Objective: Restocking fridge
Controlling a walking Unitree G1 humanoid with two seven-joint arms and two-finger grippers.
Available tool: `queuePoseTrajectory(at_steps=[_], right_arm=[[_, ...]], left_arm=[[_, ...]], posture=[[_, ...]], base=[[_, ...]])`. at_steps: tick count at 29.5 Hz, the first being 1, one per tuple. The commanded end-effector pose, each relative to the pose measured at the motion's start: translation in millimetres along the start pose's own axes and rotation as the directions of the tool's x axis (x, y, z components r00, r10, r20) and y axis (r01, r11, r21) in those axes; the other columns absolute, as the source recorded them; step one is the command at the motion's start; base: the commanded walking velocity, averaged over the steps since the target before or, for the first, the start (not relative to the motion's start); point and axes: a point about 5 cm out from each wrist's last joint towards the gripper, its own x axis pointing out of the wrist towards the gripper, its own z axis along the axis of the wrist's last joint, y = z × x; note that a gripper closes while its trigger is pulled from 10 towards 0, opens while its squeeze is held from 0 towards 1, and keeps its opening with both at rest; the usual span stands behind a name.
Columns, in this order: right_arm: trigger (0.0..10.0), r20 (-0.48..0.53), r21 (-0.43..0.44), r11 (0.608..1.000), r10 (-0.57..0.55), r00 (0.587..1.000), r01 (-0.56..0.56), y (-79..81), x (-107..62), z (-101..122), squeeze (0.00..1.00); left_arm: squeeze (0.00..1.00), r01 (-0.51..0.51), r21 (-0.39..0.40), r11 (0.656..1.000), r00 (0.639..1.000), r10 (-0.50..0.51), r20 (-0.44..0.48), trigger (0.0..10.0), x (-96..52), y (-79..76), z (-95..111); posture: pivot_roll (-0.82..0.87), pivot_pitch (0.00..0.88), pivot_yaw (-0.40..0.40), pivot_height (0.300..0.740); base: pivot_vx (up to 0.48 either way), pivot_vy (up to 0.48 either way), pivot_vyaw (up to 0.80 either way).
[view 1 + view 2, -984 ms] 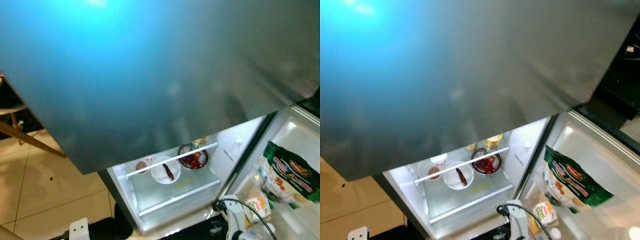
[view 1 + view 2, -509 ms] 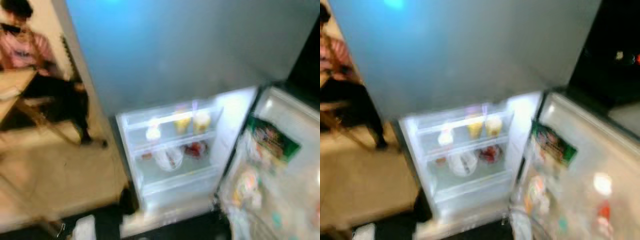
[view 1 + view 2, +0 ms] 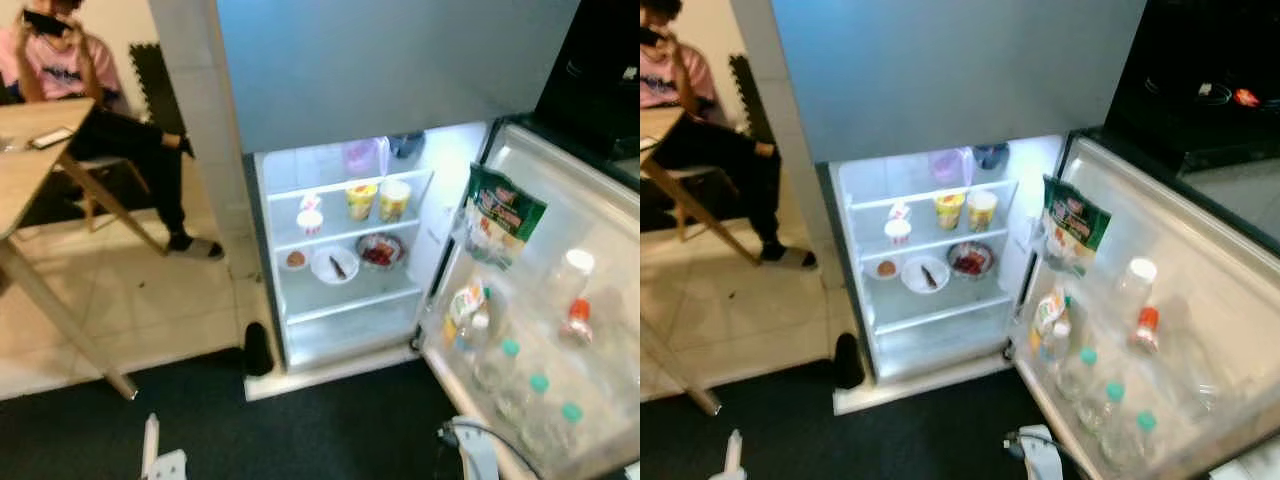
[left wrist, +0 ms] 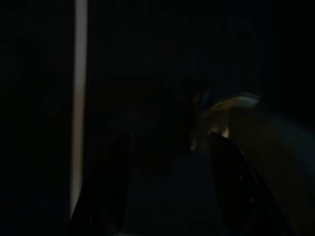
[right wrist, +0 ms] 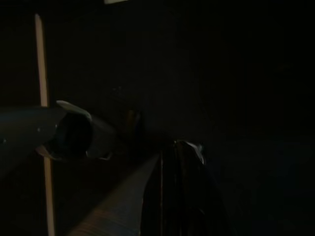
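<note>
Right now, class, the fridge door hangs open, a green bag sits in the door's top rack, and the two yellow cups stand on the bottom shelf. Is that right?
Not quite. The two yellow cups stand on an upper shelf, above the white plate, as the left eye view shows. The fridge door does hang open, with the green bag in its top rack.

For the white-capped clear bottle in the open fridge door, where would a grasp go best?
Probably around the white-capped clear plastic bottle at its neck and upper body, coming from the open inner side of the white fridge door: it stands upright and the door rail hides its lower part.
</note>
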Motion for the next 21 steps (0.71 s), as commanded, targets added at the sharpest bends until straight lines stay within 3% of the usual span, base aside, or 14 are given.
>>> queuePoseTrajectory(at_steps=[1,15,21], right_arm=[[10.0,-0.017,0.002,1.000,-0.011,1.000,0.011,-3.2,-1.8,-5.9,0.00],[10.0,-0.021,0.002,1.000,-0.010,1.000,0.010,-2.4,-1.4,-5.7,0.00],[10.0,-0.039,-0.019,0.997,-0.082,0.996,0.081,-8.3,-2.9,-8.2,0.00]], left_arm=[[0.00,0.011,0.021,1.000,1.000,-0.011,0.022,10.0,1.5,-2.5,8.1],[0.00,0.034,0.055,0.998,0.999,-0.036,0.024,10.0,1.8,-6.3,8.9],[0.00,0.040,0.064,0.997,0.999,-0.042,0.024,10.0,2.0,-6.9,9.5]], posture=[[-0.03,0.000,0.022,0.740],[-0.04,0.000,0.027,0.740],[-0.04,0.000,0.027,0.740]], base=[[0.000,0.000,-0.78],[0.000,0.000,-0.78],[0.000,0.000,-0.78]])
